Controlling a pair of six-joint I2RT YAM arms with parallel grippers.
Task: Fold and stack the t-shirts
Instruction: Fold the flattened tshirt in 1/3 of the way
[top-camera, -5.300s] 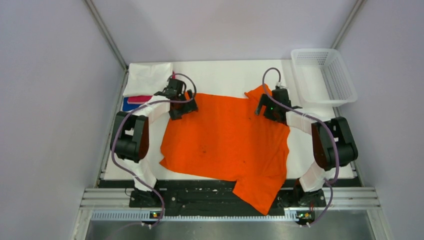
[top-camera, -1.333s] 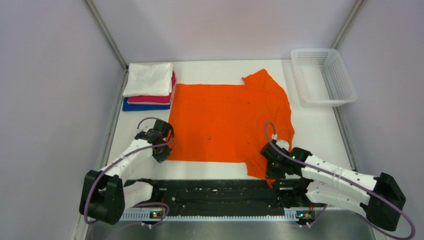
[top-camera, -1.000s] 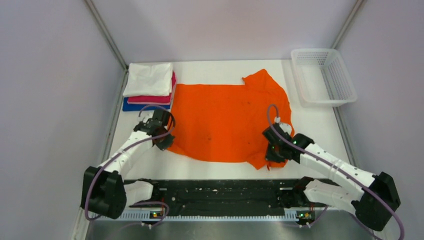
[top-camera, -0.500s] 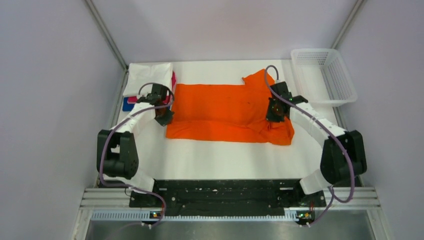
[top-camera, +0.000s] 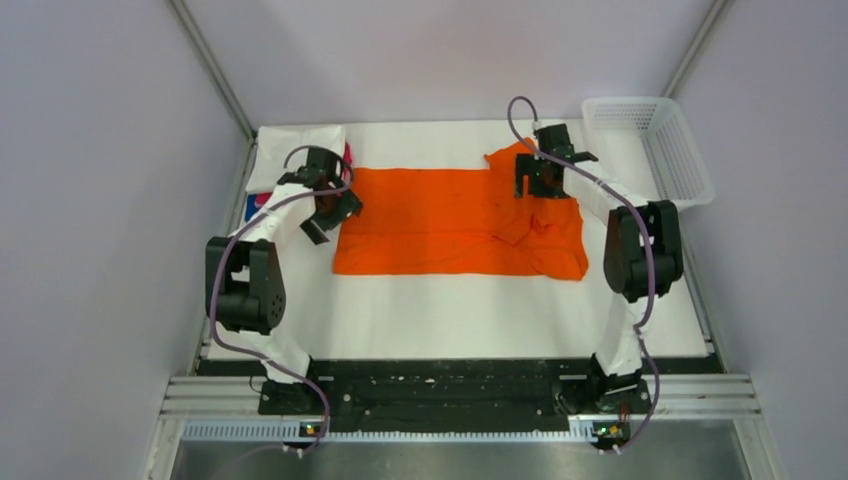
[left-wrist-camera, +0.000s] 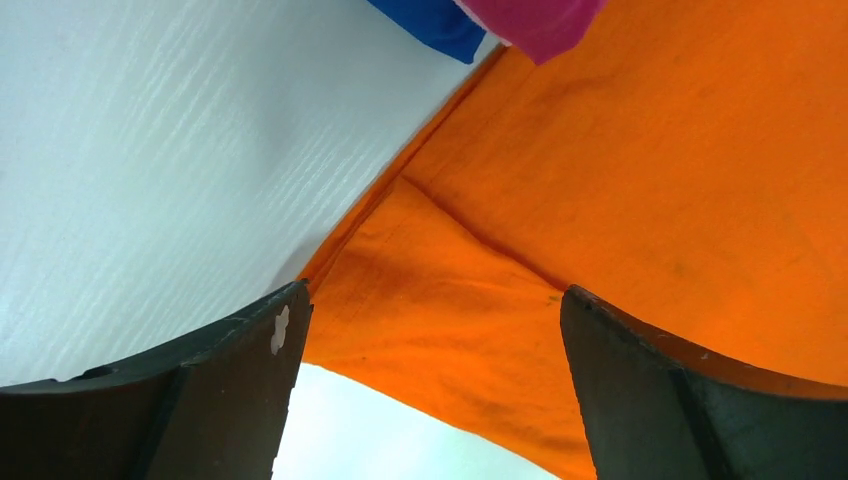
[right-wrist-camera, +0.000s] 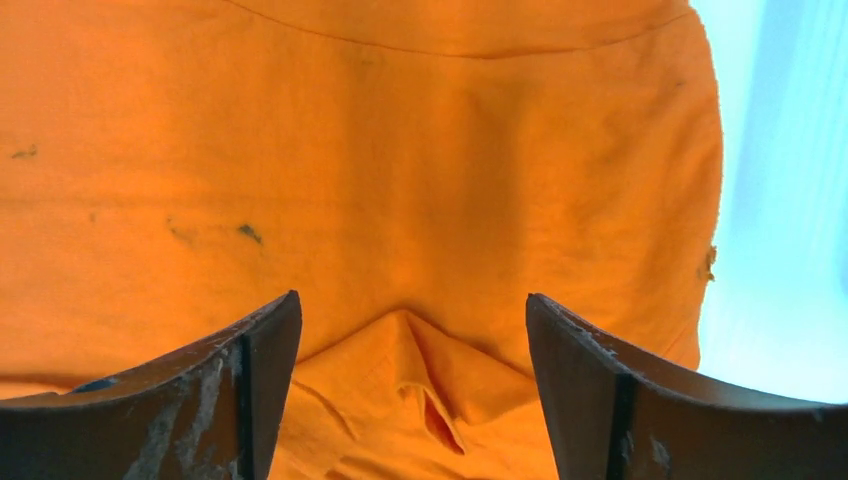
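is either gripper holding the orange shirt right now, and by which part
Neither: the left gripper and the right gripper are both open above the orange t-shirt, gripping nothing.

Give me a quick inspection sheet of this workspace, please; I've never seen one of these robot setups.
Surface: white table.
Job's things: bright orange short-sleeved t-shirt folded into a wide band mid-table; folded white, pink-red and blue t-shirts stacked at the far left corner.
Clutter: white plastic mesh basket at the far right corner.
Grippers: left gripper open over the orange shirt's left edge; right gripper open over its right end.
Cables: purple cables loop along both arms.
Surroundings: pale lilac walls on three sides.
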